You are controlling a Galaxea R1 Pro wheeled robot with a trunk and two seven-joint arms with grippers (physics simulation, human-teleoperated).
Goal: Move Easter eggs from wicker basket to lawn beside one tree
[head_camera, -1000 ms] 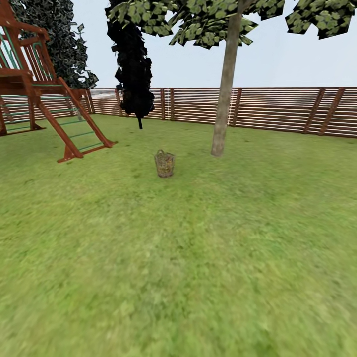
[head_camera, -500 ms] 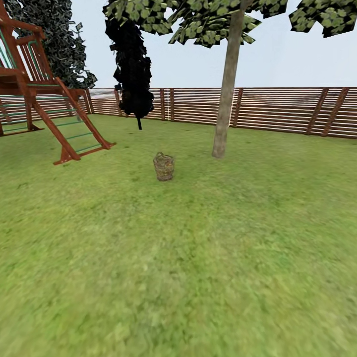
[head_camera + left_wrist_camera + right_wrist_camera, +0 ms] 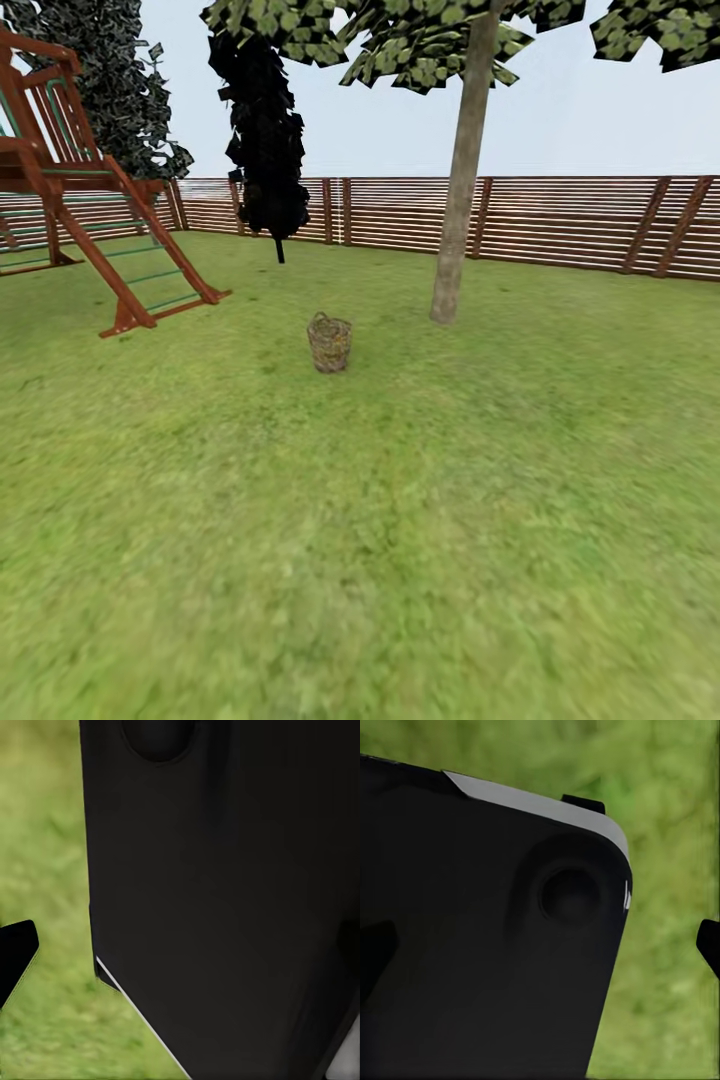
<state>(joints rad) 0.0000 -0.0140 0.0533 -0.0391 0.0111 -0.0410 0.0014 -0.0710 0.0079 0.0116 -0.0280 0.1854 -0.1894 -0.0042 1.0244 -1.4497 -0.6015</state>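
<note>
Can't tell how far either gripper is spread, both wrist views are mostly black robot body over grass. The wicker basket (image 3: 329, 343) sits on the lawn (image 3: 400, 520), near the tree (image 3: 457, 190).

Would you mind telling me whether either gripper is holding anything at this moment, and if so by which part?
It cannot be told: both wrist views are mostly blocked by dark robot parts. The wicker basket stands untouched on the lawn, left of the tree.

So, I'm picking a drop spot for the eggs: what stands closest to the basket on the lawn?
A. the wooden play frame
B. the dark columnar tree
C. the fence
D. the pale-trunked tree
D: in the head view the basket sits on the lawn just short of the tree; the rest stand farther off.
</note>
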